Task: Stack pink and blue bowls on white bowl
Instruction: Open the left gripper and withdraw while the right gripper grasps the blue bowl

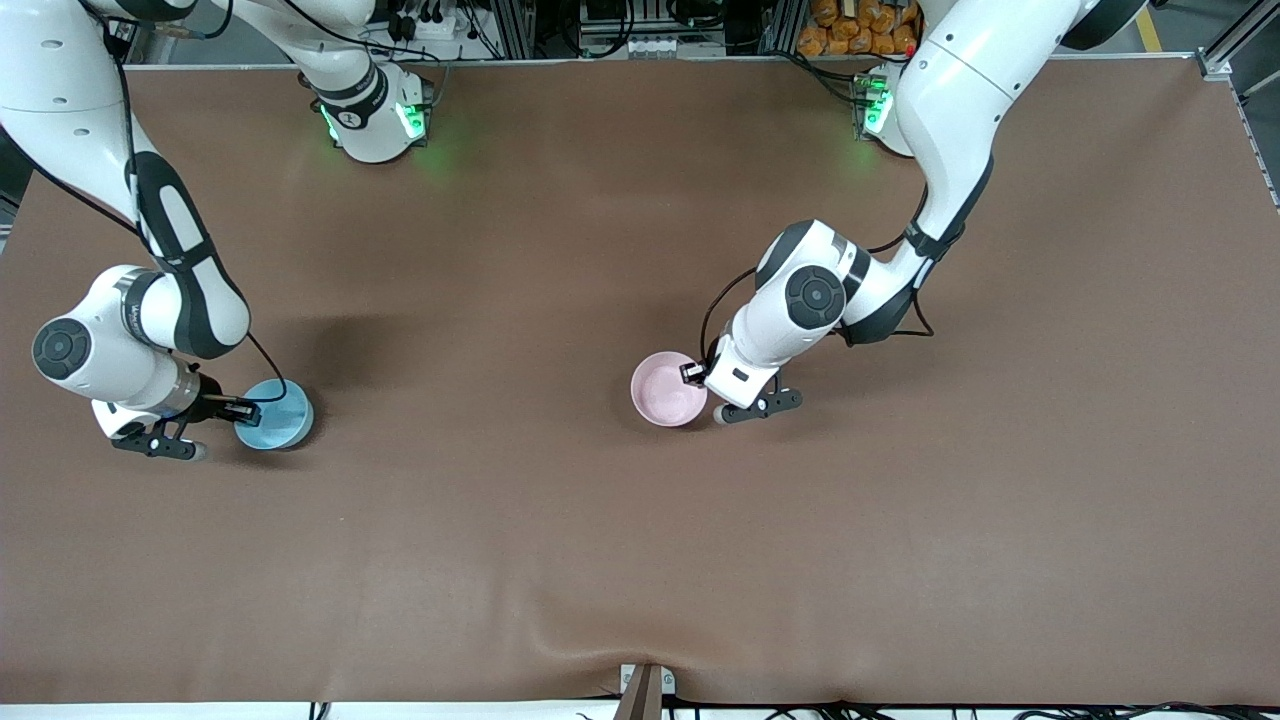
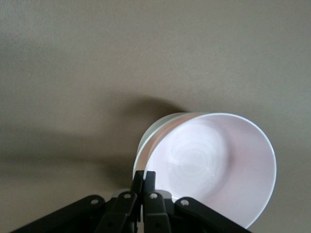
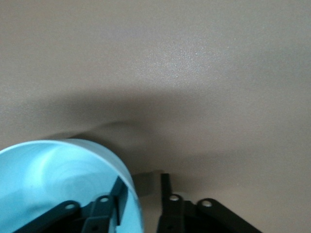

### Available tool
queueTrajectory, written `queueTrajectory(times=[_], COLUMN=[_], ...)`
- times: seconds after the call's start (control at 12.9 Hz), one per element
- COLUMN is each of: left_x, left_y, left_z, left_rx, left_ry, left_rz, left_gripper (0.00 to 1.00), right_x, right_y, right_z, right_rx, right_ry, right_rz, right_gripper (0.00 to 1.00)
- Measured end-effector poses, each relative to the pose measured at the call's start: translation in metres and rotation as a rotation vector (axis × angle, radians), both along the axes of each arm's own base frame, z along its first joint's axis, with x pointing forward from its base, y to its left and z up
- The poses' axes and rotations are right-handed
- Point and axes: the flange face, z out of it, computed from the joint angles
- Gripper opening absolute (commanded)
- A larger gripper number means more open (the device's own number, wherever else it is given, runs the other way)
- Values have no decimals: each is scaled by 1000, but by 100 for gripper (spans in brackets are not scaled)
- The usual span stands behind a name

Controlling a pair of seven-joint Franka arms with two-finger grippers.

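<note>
Taken from the right arm's end of the brown counter point(image 1: 620, 520) toward the left arm's end, three bowls are seen: the blue one upright on the counter with nothing in it, and the pink one held at a white bowl.

The blue bowl point(image 1: 275, 415) is found well apart from the pink bowl point(image 1: 668, 389), toward the right arm's end and slightly nearer the front camera than it. The right tool point(image 1: 240, 410) is set at the blue bowl's rim. In the right wrist view the blue bowl point(image 3: 58, 187) is shown with one finger point(image 3: 104, 213) inside the wall and the other finger point(image 3: 167, 204) outside it, a gap remaining between that outer finger and the wall; the right tool point(image 3: 141, 196) is therefore seen straddling the rim with its fingers apart, not yet pressed onto it. This straddling is hidden in the front view.

The pink bowl is held near the counter's middle. The left tool point(image 1: 697, 374) is placed at its rim on the side toward the left arm's end. In the left wrist view the pink bowl point(image 2: 214, 170) is shown with the left tool point(image 2: 144, 177) brought together on the rim, the fingertips point(image 2: 149, 178) pinching the thin wall between them.

The white bowl is seen in the left wrist view, behind and under the pink bowl.
</note>
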Motion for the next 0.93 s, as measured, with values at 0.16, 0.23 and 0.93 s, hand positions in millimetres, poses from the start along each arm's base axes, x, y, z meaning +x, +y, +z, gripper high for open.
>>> queueTrajectory(times=[0.16,0.23,0.93], left_x=[-1,-1,68], left_y=[0,0,211], left_z=[-2,-1,282], left_rx=[2,0,129], left_ry=[3,0,-148], left_rz=[-1,0,-75], left_gripper=[100,100,100], right_x=[1,1,6], right_y=[2,2,147], right_z=[2,8,160], right_rx=[2,4,82], right_ry=[-1,2,-22], right_rz=[2,3,46], right_gripper=[0,0,0])
